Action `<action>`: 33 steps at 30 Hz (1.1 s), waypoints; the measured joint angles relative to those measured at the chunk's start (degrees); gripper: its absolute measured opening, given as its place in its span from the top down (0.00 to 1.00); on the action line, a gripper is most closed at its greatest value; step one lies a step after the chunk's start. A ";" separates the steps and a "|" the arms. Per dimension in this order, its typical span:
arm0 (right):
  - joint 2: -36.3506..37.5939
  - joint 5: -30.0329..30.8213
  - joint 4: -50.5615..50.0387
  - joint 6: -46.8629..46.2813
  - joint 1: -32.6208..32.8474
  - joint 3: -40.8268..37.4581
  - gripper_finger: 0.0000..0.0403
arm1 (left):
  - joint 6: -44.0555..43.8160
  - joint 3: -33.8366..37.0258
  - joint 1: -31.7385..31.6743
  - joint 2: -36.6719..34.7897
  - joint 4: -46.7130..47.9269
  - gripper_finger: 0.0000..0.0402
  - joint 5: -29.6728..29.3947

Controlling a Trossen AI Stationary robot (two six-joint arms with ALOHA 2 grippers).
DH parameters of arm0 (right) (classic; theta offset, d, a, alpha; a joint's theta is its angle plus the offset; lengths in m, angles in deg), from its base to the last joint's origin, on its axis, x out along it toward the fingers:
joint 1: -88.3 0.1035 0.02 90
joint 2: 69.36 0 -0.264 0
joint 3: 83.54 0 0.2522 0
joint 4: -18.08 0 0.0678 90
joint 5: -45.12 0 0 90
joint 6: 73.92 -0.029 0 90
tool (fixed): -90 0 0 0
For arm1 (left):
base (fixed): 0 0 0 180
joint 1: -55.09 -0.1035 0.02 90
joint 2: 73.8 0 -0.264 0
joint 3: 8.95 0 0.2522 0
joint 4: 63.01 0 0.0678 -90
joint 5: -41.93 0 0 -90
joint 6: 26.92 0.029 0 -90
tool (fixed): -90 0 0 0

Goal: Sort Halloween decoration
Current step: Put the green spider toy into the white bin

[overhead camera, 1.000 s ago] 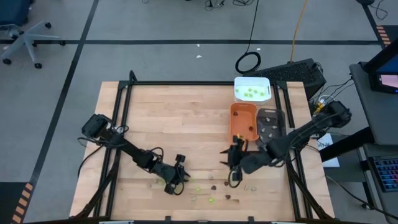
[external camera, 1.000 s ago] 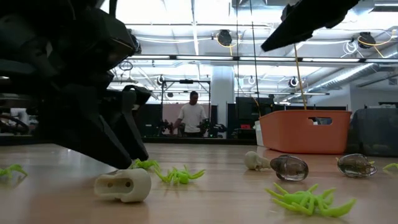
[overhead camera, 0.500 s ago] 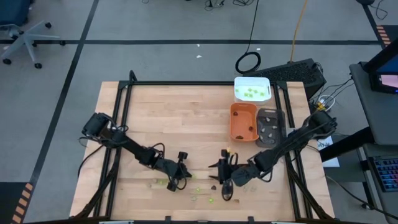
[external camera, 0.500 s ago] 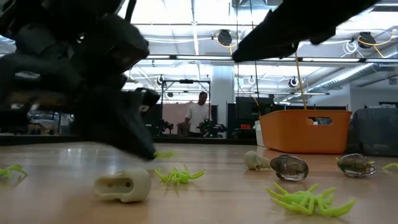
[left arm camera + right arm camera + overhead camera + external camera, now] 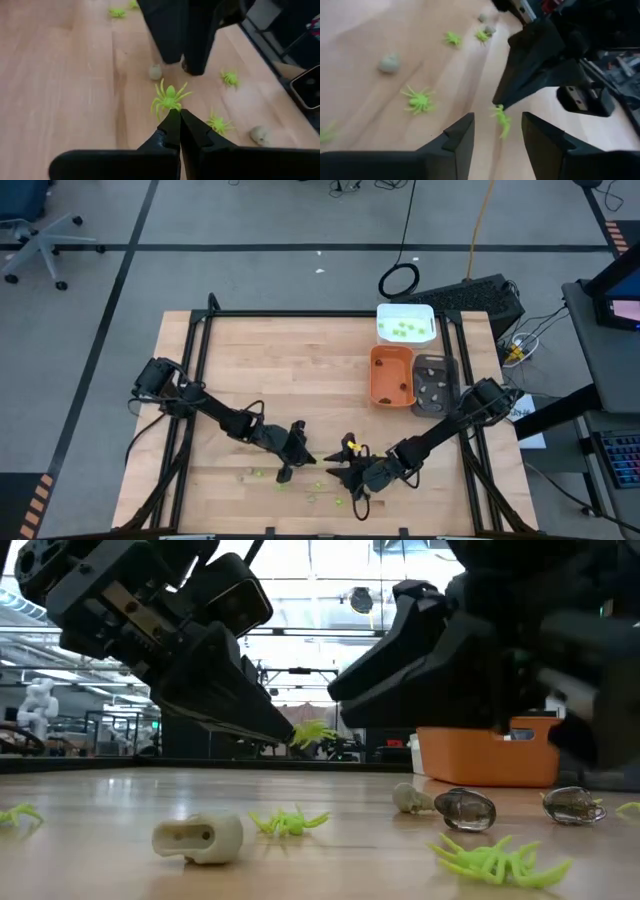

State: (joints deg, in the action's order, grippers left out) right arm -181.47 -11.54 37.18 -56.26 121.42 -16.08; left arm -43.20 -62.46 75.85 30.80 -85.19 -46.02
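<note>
My left gripper (image 5: pixel 177 116) is pinched tight on a lime-green spider (image 5: pixel 169 97), held by its rear end at the fingertips and lifted clear of the table (image 5: pixel 260 370), as the low view shows. That arm reaches low from the table's left side toward the near middle, its fingers angled down.

My right gripper (image 5: pixel 495 124) faces it from the other side, just beside it, with its fingers (image 5: pixel 457 137) parted and nothing between them. That arm stretches low and nearly flat from the right edge, past the trays, toward the same near-middle spot.

Counting from the low view, I see on the wood one pale beige-grey piece (image 5: pixel 198 838) nearest the camera, a second pale piece (image 5: pixel 408 798) farther back, two dark glossy pieces (image 5: pixel 466 809), and four green spiders lying flat: one at the far left edge (image 5: pixel 18 813), one in the middle (image 5: pixel 287 822), one large at the right front (image 5: pixel 492 861), and a tip of one at the right border.

Three trays sit at the far right: a white tray (image 5: pixel 405 311) with green pieces inside, an orange tray (image 5: pixel 377 375), and a grey tray (image 5: pixel 450 370) holding pale grey pieces. I cannot count their contents.
</note>
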 joint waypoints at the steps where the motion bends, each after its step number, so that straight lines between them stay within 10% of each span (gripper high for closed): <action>1: -0.31 0.17 0.00 0.49 0.00 0.00 0.64 | -0.75 0.00 -0.13 0.00 -0.35 1.00 0.79; 33: -0.33 -5.58 0.65 3.98 -3.47 0.00 0.90 | -5.90 -0.04 -1.29 -0.07 -2.66 1.00 2.84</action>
State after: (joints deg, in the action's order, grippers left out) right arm -181.80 -17.12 37.83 -52.29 117.95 -16.08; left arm -49.10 -62.51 74.56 30.74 -87.85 -43.18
